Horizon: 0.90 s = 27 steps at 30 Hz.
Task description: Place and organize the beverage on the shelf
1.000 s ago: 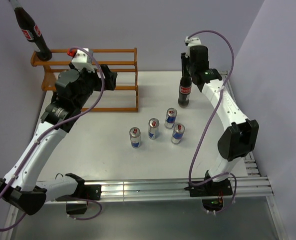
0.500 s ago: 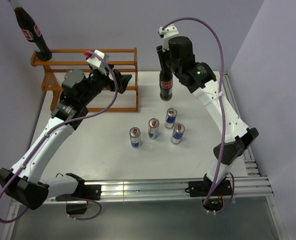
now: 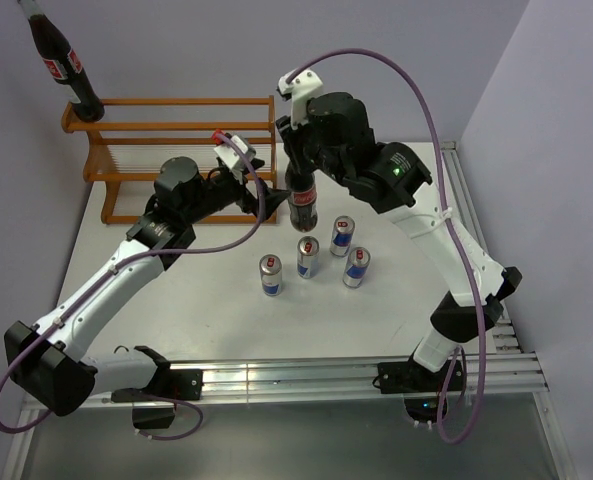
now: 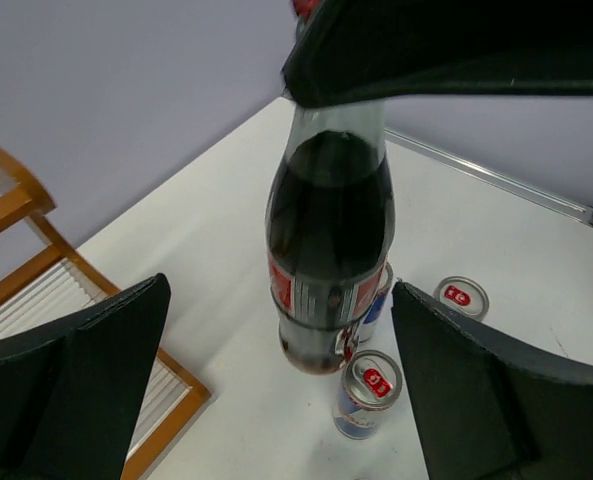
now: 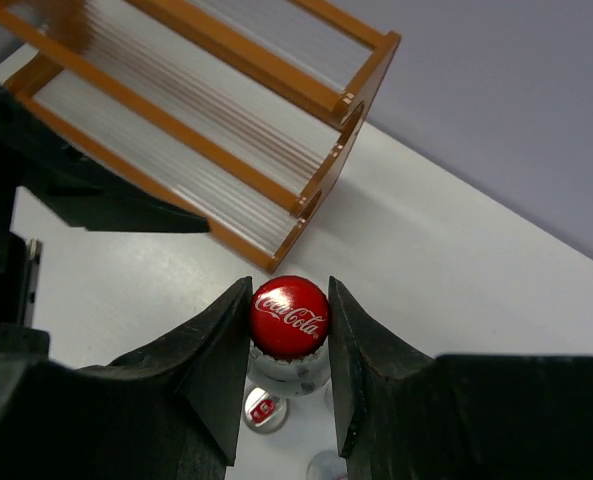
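**Top external.**
- The shelf (image 3: 190,128) stands at the far left of the table (image 3: 206,310).
- A shelved cola bottle (image 3: 64,62) stands at the far-left end of the top tier.
- The right gripper (image 3: 298,168) is clamped on the neck of the held cola bottle (image 3: 302,207), which is upright just off the shelf's right end.
- The bottle's base is clear of the table.
- The left gripper (image 3: 259,183) is spread apart just beside this bottle, grasping nothing.
- The four cans (image 3: 308,257) stand upright in a loose cluster near the table's middle, just in front of the held bottle.

**Left wrist.**
- The fingers (image 4: 86,390) are spread wide.
- The held bottle is between them and beyond their tips, with two cans by its base.
- A shelf corner shows at the left.

**Right wrist.**
- The fingers (image 5: 216,360) pinch just under the red cap from both sides.
- The shelf's end lies beyond, and a can top shows below.
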### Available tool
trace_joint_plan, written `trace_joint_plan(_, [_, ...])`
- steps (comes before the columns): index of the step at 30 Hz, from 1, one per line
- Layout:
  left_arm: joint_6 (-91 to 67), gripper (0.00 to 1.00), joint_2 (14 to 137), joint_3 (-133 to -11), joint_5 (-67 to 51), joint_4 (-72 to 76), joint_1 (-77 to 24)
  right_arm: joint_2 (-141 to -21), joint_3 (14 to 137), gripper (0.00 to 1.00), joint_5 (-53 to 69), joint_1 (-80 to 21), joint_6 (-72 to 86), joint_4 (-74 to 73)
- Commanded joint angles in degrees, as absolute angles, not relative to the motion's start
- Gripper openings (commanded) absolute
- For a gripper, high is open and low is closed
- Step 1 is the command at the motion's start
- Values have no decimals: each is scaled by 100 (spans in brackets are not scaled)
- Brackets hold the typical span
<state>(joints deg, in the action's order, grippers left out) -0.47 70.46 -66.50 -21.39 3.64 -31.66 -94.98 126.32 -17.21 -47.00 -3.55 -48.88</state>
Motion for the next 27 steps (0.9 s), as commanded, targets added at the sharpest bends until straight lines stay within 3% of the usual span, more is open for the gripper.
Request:
trace_joint_plan(1, [141,99,7040,-6566,-2487,694,-3331,-8737,12814,0,-1960,-4930,-589,-3753])
trace_joint_plan(12, [202,98,7224,-6583,-2250,510,-3577,-8613,12674,0,-1916,-5475,-510,-3604])
trace_joint_plan(20, [123,74,7242,-6600,-2040,536,-3630,-8543,12568,0,-2074,-5555,-413,-3340])
trace_joint_plan(22, [88,57,7225,-6627,-1987,562,-3647,-8534,12568,0,-2083,-5555,-343,-3305])
trace_joint_plan(23, [53,44,7216,-6662,-1865,562,-3665,-8534,12568,0,-2040,-5555,-325,-3270])
trace_joint_plan(24, [44,16,7216,-6706,-1750,562,-3674,-8517,12560,0,-2030,-5555,-299,-3252])
trace_joint_plan(25, [44,0,7207,-6802,-1619,562,-3700,-8499,12516,0,-2030,-5555,-290,-3217])
trace_joint_plan(27, [-176,0,7172,-6890,-1207,597,-3726,-8473,12463,0,-2013,-5555,-290,-3103])
